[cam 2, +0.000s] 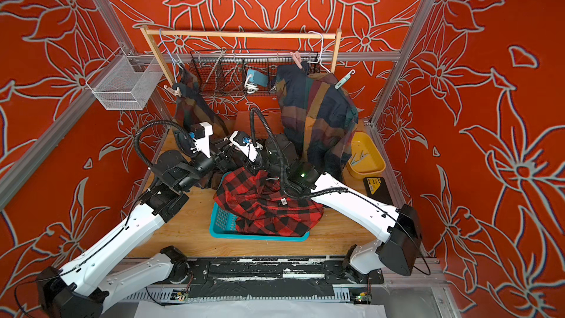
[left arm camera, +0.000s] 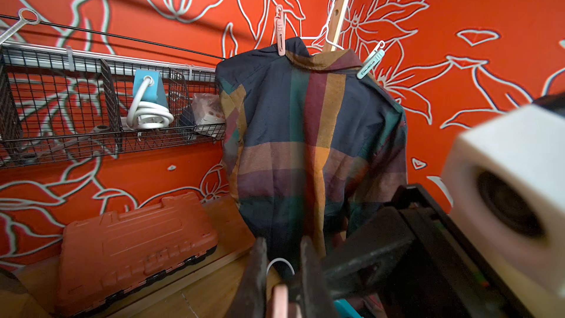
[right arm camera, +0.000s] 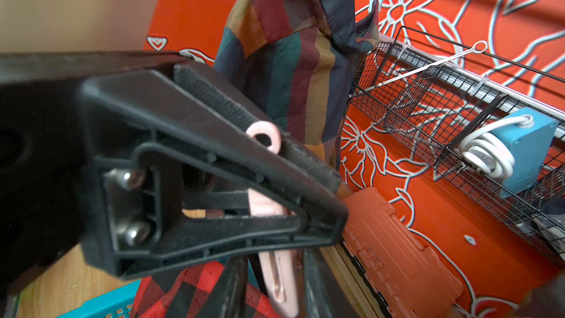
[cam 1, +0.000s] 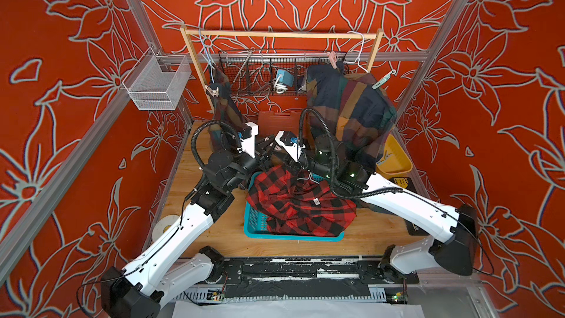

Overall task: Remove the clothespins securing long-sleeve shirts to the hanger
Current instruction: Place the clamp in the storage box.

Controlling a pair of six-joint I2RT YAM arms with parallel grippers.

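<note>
A red-and-black shirt (cam 1: 299, 206) lies heaped in the blue basket (cam 1: 253, 218). Two dark plaid shirts (cam 1: 348, 108) (cam 1: 224, 102) hang on white hangers. The right one carries a pink clothespin (cam 1: 332, 59) and a mint one (cam 1: 382, 80); the left one carries a pink one (cam 1: 213, 90) and a light blue one. Above the basket's far edge my left gripper (left arm camera: 282, 249) is shut on a pink clothespin (right arm camera: 276, 279). My right gripper (right arm camera: 273, 270) straddles that pin's other end, with a gap showing beside one finger. A white hanger wire (left arm camera: 279, 263) curves just past the left fingers.
A wooden rail (cam 1: 275, 34) carries the hangers. Behind it hangs a black wire basket (cam 1: 275, 74), and an orange tool case (cam 1: 278, 120) lies under it. A yellow bin (cam 2: 367, 160) holding loose pins stands at the right, and a white mesh basket (cam 1: 159, 84) is mounted at the left.
</note>
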